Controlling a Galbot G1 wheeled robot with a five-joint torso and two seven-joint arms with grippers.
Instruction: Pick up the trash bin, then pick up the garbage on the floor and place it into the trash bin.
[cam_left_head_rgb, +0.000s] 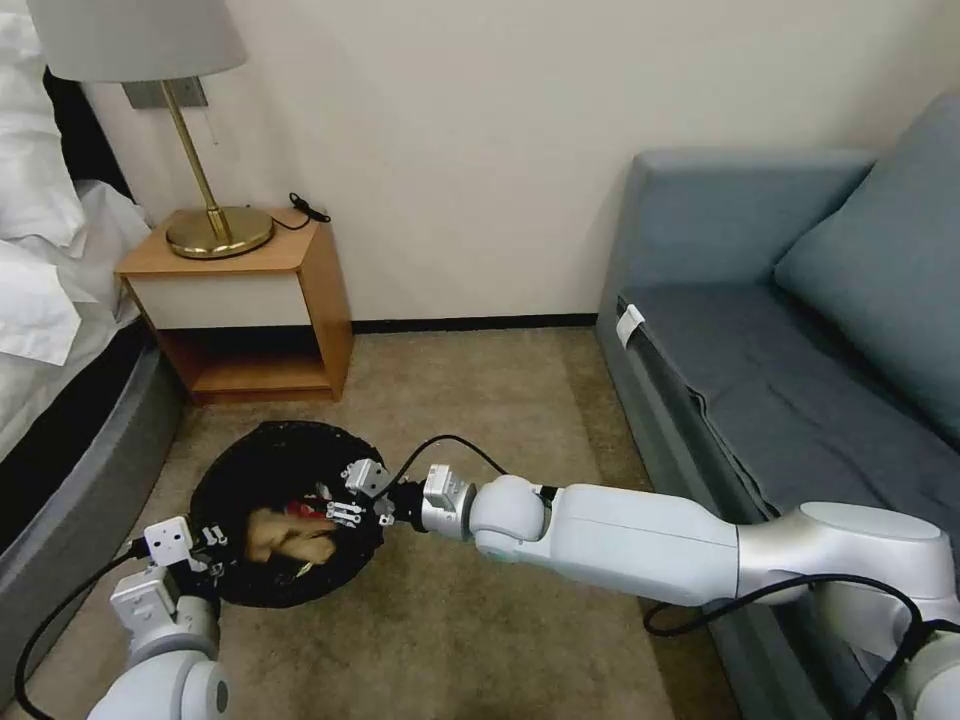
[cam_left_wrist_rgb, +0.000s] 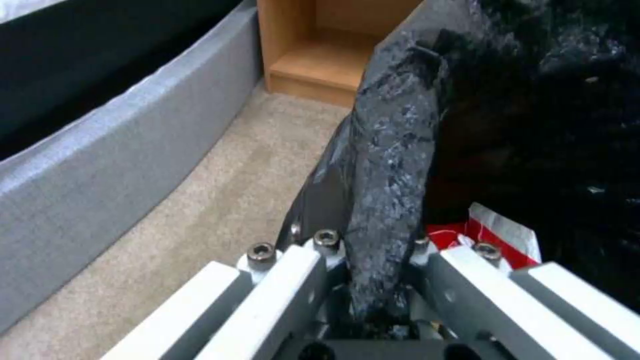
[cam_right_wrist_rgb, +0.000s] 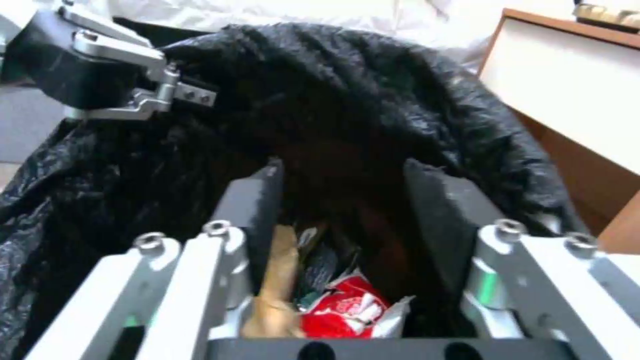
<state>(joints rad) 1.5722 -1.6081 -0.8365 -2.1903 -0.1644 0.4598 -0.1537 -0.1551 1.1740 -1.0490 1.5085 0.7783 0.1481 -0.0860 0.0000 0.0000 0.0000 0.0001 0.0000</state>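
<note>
The trash bin (cam_left_head_rgb: 270, 455) shows its black bag folded over the rim, with beige carpet around it. My left gripper (cam_left_head_rgb: 213, 552) is shut on the near rim, and the bag's glossy fold (cam_left_wrist_rgb: 387, 165) is pinched between its fingers. My right gripper (cam_left_head_rgb: 346, 495) hangs open over the bin's mouth; in the right wrist view its dark fingers (cam_right_wrist_rgb: 257, 200) stand wide apart with nothing between them. Garbage lies inside the bin: a crumpled tan paper packet (cam_left_head_rgb: 288, 537) and a red snack wrapper (cam_right_wrist_rgb: 340, 310), whose corner (cam_left_wrist_rgb: 490, 235) also shows by the left gripper.
A wooden nightstand (cam_left_head_rgb: 260, 300) with a brass lamp stands behind the bin. The grey bed base (cam_left_head_rgb: 70, 470) runs along the left, and the blue sofa (cam_left_head_rgb: 760, 380) is on the right. Open carpet (cam_left_head_rgb: 480, 420) lies between them.
</note>
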